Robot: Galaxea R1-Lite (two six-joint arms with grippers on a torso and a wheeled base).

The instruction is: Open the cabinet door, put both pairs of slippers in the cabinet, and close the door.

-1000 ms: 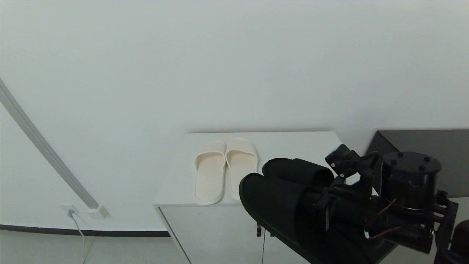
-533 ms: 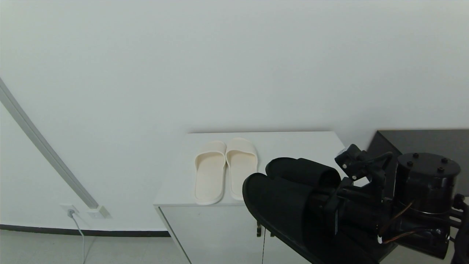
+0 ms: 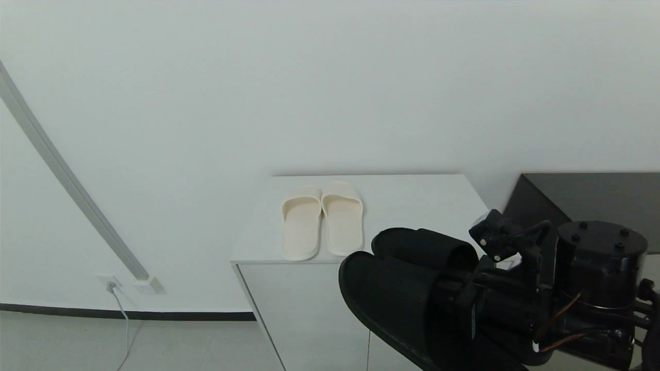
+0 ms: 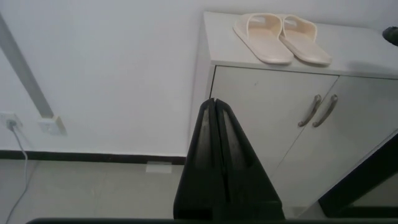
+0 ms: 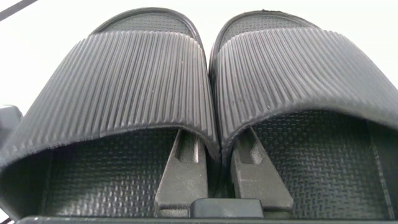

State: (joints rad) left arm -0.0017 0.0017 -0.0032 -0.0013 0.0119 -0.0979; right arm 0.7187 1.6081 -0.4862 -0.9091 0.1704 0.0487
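The right gripper (image 5: pixel 219 174) was pinched on the pair of black slippers (image 5: pixel 149 74), one finger (image 5: pixel 181 171) slid under each ribbed strap, so that the two inner side walls were squeezed together between them. The right wrist view gave this grip plainly; in the head view the black slippers (image 3: pixel 402 293) hid the fingers and hung side by side in the air in front of the cabinet (image 3: pixel 412 201), by its right front corner, toes pointing away from the wrist. The left gripper (image 4: pixel 216 155) was held low in front of the cabinet, off its left front corner, its two fingers pressed flat together on nothing. From the left wrist view the cabinet front (image 4: pixel 261 106) showed two doors, both closed, with a pair of upright bar handles (image 4: pixel 317 111) just beside each other at the middle seam. On top of the cabinet, towards its left front edge, the cream slippers (image 3: pixel 322 219) lay side by side, touching, toes towards the wall. A dark table (image 3: pixel 593 190) stood just right of the cabinet; a wall socket (image 3: pixel 109 283) with a cable sat well to the left of the cabinet, near the floor.
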